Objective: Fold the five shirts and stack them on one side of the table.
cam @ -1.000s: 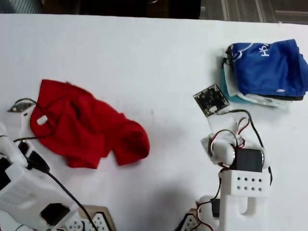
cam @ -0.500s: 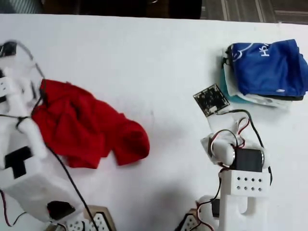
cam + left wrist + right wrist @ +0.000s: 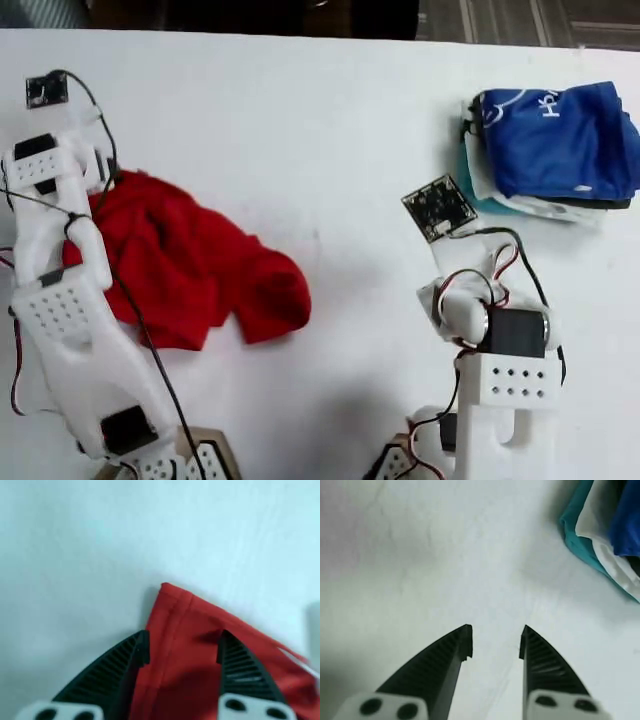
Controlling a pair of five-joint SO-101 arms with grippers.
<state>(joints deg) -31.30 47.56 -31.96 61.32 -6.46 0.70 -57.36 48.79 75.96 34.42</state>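
Your left arm (image 3: pixel 65 320) has swung up from the near left edge of the tabletop (image 3: pixel 300 110) in the past second and now stretches along the left side of the red shirt (image 3: pixel 190 265), its wrist over the garment's far left part. The shirt itself has not shifted: it lies crumpled and unfolded on the left half of the tabletop, just as it did a second ago.

In the left wrist view, your left claw (image 3: pixel 183 639) is spread wide and straddles a hemmed corner (image 3: pixel 167 587) of the red cloth, one finger at the fabric's edge and the other over the cloth. Nothing is pinched yet.

Your right arm (image 3: pixel 500 360) has not moved. Your right claw (image 3: pixel 495 630) hangs spread above bare tabletop, near the stack (image 3: pixel 555 140) of folded shirts at the far right, where a blue shirt (image 3: pixel 560 130) lies on top with white, teal and dark layers showing beneath.

By the look of it, four shirts are already folded and stacked, and the red one is the last. The left arm's move appears to set up the first grasp: closing on that corner would let you pull the cloth flat before folding. The corner sits well inside the opening, so the approach looks sound.
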